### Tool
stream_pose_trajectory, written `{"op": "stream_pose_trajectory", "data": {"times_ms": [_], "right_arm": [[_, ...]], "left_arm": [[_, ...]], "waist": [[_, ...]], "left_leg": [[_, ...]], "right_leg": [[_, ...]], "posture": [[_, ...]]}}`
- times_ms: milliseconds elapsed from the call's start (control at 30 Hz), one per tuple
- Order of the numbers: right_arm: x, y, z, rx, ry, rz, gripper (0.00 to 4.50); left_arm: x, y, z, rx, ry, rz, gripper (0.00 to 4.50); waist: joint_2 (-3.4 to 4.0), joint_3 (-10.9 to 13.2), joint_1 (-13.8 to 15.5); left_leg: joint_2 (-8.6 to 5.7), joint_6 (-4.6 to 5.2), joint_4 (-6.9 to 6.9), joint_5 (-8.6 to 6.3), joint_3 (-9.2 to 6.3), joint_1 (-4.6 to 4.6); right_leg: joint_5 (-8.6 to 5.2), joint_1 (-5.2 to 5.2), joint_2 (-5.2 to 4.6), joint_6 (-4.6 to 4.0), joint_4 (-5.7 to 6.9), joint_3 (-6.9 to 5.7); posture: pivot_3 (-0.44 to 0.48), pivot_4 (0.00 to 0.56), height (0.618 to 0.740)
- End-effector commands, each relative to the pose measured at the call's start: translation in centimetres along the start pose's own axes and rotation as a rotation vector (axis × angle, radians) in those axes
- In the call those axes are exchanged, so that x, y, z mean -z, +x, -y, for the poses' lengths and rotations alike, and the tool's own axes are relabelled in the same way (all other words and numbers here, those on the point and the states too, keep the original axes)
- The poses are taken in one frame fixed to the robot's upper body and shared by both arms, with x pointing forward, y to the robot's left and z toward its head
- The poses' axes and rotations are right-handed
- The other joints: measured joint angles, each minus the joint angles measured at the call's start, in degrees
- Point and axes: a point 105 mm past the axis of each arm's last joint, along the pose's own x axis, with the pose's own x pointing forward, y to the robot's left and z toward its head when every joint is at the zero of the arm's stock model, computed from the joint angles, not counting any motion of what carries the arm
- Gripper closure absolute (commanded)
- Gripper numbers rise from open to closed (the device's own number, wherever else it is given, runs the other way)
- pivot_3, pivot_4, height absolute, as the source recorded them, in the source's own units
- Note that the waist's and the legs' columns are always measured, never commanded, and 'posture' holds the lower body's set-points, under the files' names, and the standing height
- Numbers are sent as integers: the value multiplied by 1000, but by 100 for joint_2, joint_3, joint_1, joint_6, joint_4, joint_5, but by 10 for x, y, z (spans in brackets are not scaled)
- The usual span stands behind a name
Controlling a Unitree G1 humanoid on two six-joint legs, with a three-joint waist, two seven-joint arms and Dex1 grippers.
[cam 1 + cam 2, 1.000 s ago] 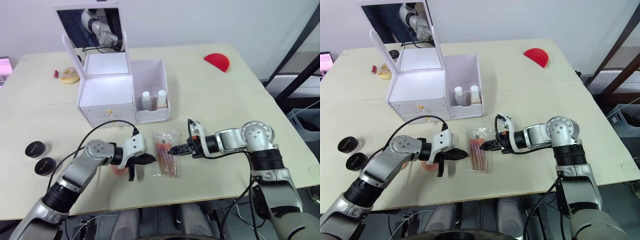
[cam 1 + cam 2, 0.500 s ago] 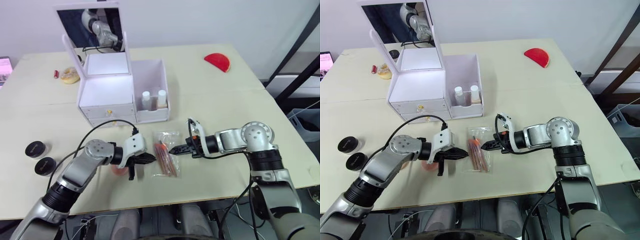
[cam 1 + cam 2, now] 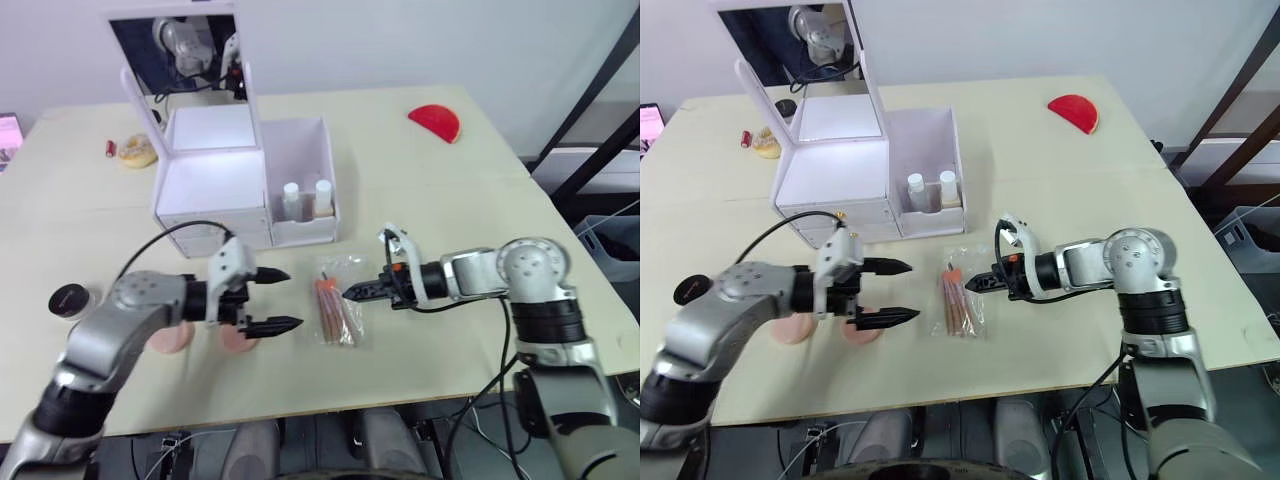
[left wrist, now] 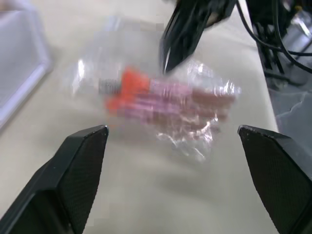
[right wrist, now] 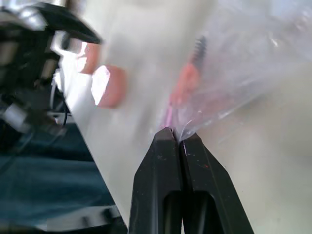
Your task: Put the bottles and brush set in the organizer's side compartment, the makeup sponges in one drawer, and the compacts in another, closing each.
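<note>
The brush set (image 3: 335, 302) hangs in a clear bag just off the table in front of the white organizer (image 3: 213, 178). My right gripper (image 3: 352, 293) is shut, pinching the bag's right edge, as the right wrist view shows (image 5: 176, 139). Left of the bag, my left gripper (image 3: 274, 298) stands wide open and apart from it, holding nothing. Two bottles (image 3: 306, 198) stand in the side compartment (image 3: 300, 150). Two pink makeup sponges (image 3: 238, 340) (image 3: 172, 337) lie under my left arm. One black compact (image 3: 68, 298) sits at the left. The drawers (image 3: 840, 214) are shut.
The organizer's mirror lid (image 3: 180, 45) stands up. A red half-round object (image 3: 434, 122) lies at the far right. A small beige ring (image 3: 138, 152) and a little red item (image 3: 112, 148) lie left of the organizer. The table's front edge is close to both arms.
My left gripper has opened wide and drawn back to the left, away from the bag. The right gripper stays shut at the bag's edge.
</note>
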Motion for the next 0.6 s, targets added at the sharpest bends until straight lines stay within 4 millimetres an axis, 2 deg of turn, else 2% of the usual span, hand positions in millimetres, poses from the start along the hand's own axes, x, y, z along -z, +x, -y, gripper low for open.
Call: {"op": "stream_pose_trajectory", "data": {"times_ms": [33, 167, 233, 333, 467, 600], "right_arm": [[-12, -3, -24, -73, -171, 27, 4500], [-26, -18, -47, -128, -445, 58, 4500], [-37, -24, -53, -134, -544, 82, 4500], [-56, -29, -55, -115, -639, 136, 4500], [-102, -40, -66, -104, -826, 309, 4500], [-138, -37, -52, -17, -966, 409, 4500]], "left_arm": [[-11, -11, 3, -27, 9, 38, 48], [-30, -36, -9, -173, -31, 129, 48], [-41, -46, -9, -212, -44, 184, 48], [-46, -56, -6, -248, -54, 212, 48], [-43, -64, 1, -280, -66, 205, 48], [-44, -63, 1, -297, -61, 218, 48]], "waist": [[-2, 0, 2], [-4, 7, 28], [-5, 7, 20], [-5, 8, -15], [-5, 10, -15], [-10, 7, 12]], "left_leg": [[0, 0, 1, 0, 0, 0], [0, 0, 8, 0, 1, -6], [0, -1, 7, 0, 1, -5], [0, -1, 3, 0, 3, -1], [1, -1, 0, 0, 4, 1], [1, -2, 3, 0, 4, 0]], "right_leg": [[0, 0, 0, 0, -1, 0], [0, 1, -2, 0, -4, 1], [0, 1, -2, 1, -6, 0], [0, 1, -2, 1, -6, 1], [2, 0, -1, -3, -4, 2], [4, 0, -1, -7, -5, 2]], "posture": [[0, 150, 739], [0, 150, 739], [0, 150, 739], [0, 150, 739], [0, 150, 739], [0, 150, 739]]}}
